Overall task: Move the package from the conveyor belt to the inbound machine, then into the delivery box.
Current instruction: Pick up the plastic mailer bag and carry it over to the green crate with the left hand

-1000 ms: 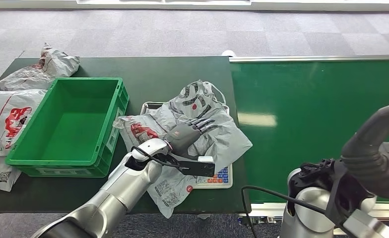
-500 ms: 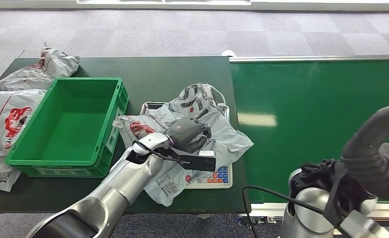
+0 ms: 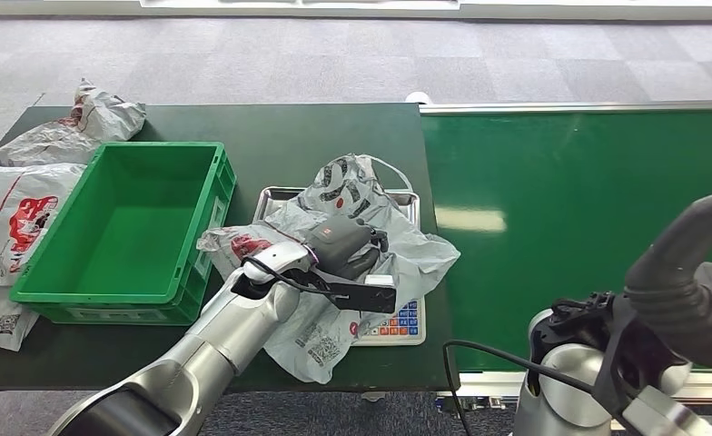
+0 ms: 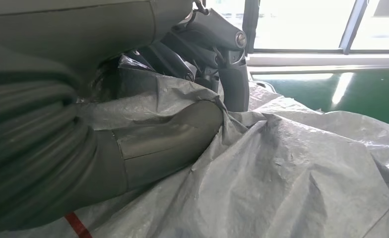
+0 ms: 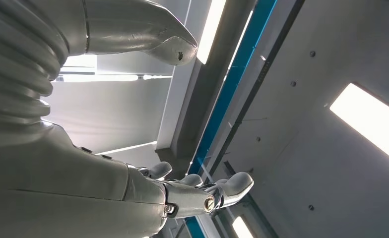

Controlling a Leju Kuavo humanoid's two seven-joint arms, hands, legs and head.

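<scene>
We see the left hand (image 3: 341,247) clenched on the grey package (image 3: 398,259), thumb and dark fingers (image 4: 202,44) bunching the crumpled plastic. The package lies spread over the inbound machine (image 3: 398,325), a metal-trayed scale with a keypad at its near edge, on the dark green table (image 3: 289,127) just left of the conveyor belt (image 3: 588,191). The green delivery box (image 3: 125,227) stands further left, beside the package's left edge. Other grey parcels (image 3: 25,182) lie left of the box. The right hand (image 5: 182,191) is raised towards the ceiling, fingers loosely apart, holding nothing
</scene>
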